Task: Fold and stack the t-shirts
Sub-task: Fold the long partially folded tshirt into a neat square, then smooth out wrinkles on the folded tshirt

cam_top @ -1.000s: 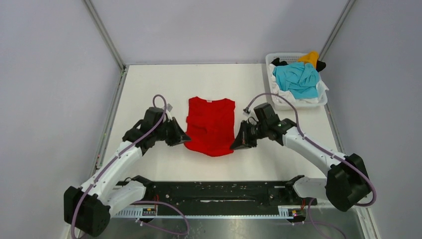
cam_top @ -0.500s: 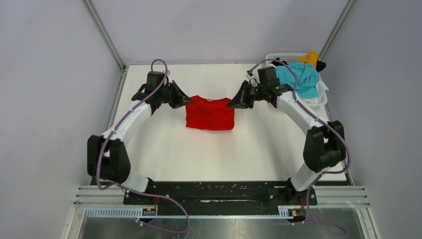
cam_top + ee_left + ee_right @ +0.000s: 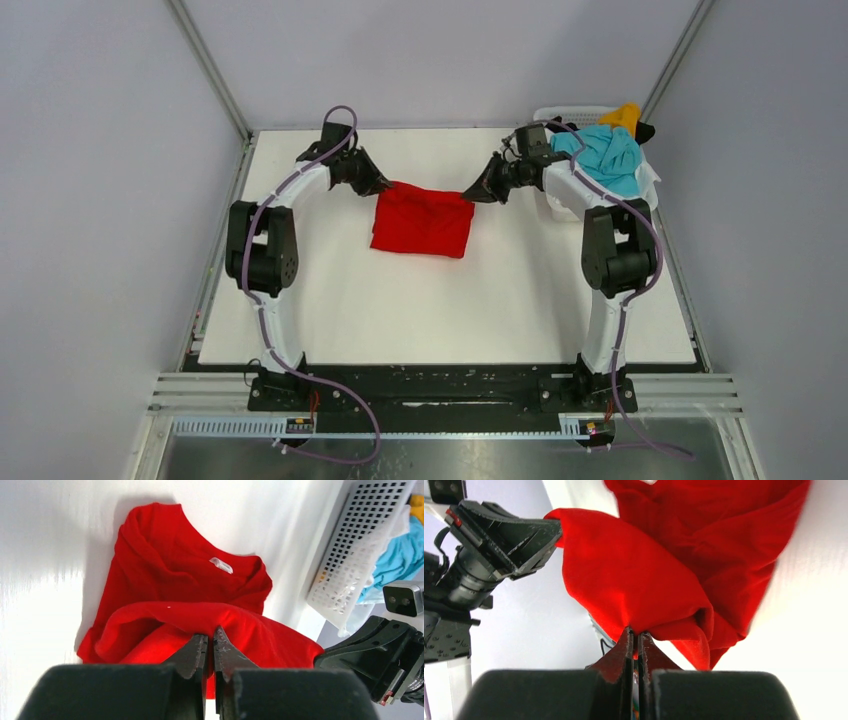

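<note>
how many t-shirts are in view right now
5: a red t-shirt mid-fold on the table, and in the basket a turquoise one, a yellow-orange one, a black one and a white one. More may be buried underneath.

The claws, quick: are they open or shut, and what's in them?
Left gripper: shut, pinching the red t-shirt by an edge.
Right gripper: shut, pinching the same red t-shirt.
</note>
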